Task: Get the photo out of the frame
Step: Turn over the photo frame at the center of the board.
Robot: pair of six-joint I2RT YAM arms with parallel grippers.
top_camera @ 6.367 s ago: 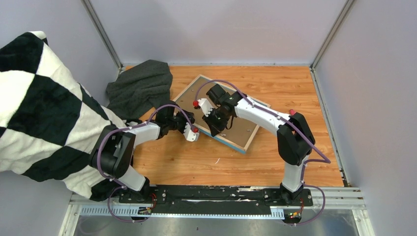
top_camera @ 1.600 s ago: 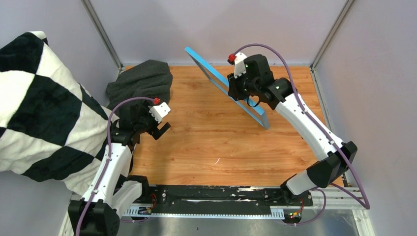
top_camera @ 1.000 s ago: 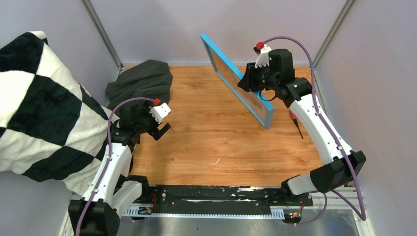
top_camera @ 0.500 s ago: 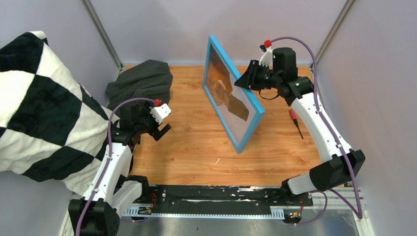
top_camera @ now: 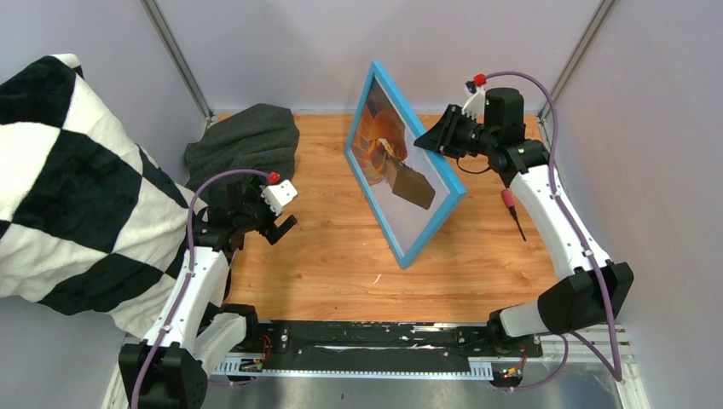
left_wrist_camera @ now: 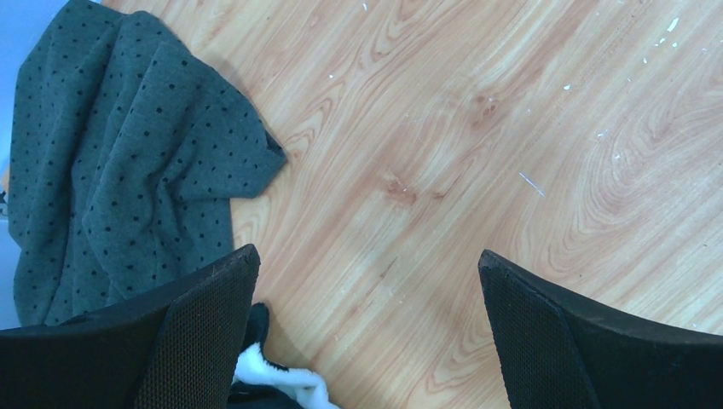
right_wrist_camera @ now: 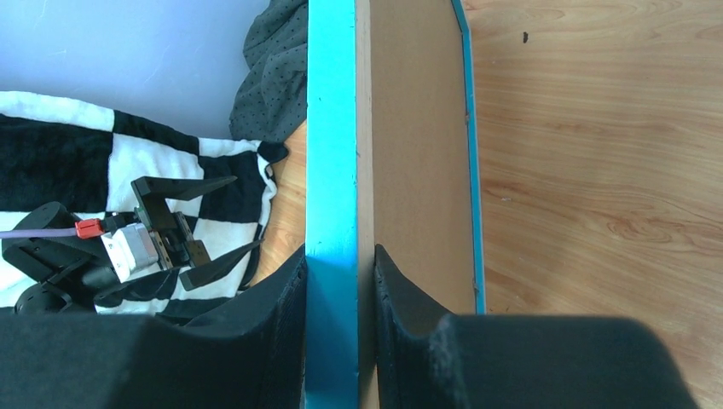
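A: Over table (top_camera: 341,256) centre, frame (top_camera: 436,223) tilted up on edge, one rim clamped in right claw (right_wrist_camera: 339,260); photo (top_camera: 388,162) inside, facing left.
B: Noted. Left claw (left_wrist_camera: 367,264) spread wide apart, holding nothing, low beside grey cloth (left_wrist_camera: 128,153).

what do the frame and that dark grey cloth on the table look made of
The frame looks like wood painted smooth bright blue; a pale bare strip shows behind the blue edge. The cloth looks like soft matte knit fabric, dark grey with black dots, lying in folds.
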